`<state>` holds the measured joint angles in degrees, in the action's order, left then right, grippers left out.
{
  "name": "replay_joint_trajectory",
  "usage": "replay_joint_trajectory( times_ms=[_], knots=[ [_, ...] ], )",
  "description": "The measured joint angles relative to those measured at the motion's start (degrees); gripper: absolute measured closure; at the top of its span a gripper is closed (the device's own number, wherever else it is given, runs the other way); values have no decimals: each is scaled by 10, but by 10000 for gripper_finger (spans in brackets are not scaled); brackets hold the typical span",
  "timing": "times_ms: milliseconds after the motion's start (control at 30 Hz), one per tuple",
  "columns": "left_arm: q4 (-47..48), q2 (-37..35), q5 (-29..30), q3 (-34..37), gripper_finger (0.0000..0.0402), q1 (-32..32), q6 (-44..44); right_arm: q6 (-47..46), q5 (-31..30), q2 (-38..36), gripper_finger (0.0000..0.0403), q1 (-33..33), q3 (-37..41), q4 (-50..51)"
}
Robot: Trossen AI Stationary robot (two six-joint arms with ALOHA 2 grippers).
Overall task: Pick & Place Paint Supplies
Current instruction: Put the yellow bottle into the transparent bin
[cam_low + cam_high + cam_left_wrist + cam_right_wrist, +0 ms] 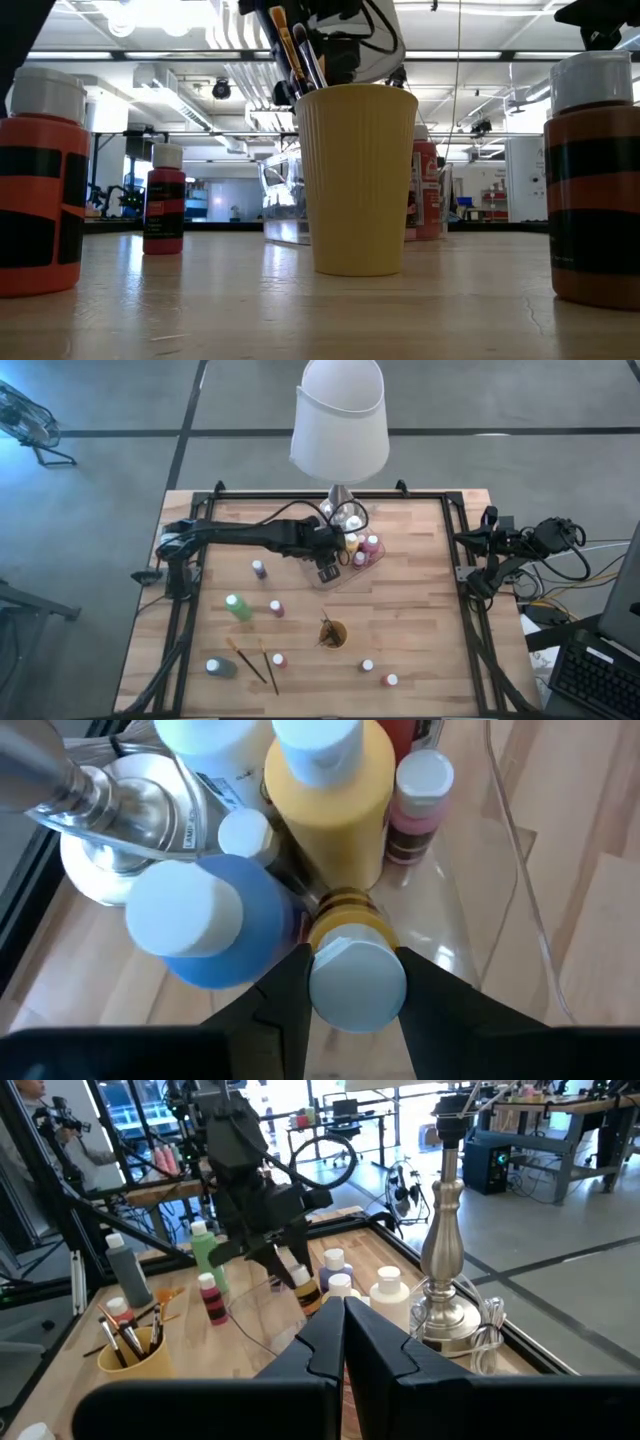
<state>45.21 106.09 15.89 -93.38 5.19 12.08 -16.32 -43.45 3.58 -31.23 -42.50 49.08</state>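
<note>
While the left arm is reaching across the table from above, the left gripper [328, 567] is sitting at the clear tray [372, 571] beside the lamp base [341, 498], where several bottles are clustering. The right gripper [478, 541] is waiting at the table's right edge, well apart from everything. Loose bottles are lying scattered over the wood: a purple bottle [259, 568], a green bottle [238, 607], a pink bottle [276, 608], a grey bottle [220, 667]. Two brushes [258, 664] are lying flat near the front, and the yellow cup [333, 632] is standing mid-table with brushes in it.

Low view: the cup [357, 178] is filling the middle, brush tips [291, 48] sticking out its top; a red bottle [164, 198] is standing behind to one side, two dark-banded bottles [37, 180] flanking close to the camera.

Left wrist: the fingers [282, 997] are clamping a small yellow bottle [350, 963] by its white cap, right over the tray [470, 900]; a blue bottle [215, 920], a bigger yellow one [332, 790] and a pink one [418, 810] are crowding just beside it.

Right wrist: its own fingers [385, 1342] are pressing together, holding nothing; farther off the left gripper [285, 1261] is hanging over the tray bottles by the lamp [448, 1240].
</note>
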Motion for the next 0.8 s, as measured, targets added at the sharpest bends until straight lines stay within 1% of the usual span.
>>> replay_joint_trajectory(
  times_ms=[800],
  knots=[
    [-46,46,6,9,275,1,14,0,0,0,394,0,0,0]
  ],
)
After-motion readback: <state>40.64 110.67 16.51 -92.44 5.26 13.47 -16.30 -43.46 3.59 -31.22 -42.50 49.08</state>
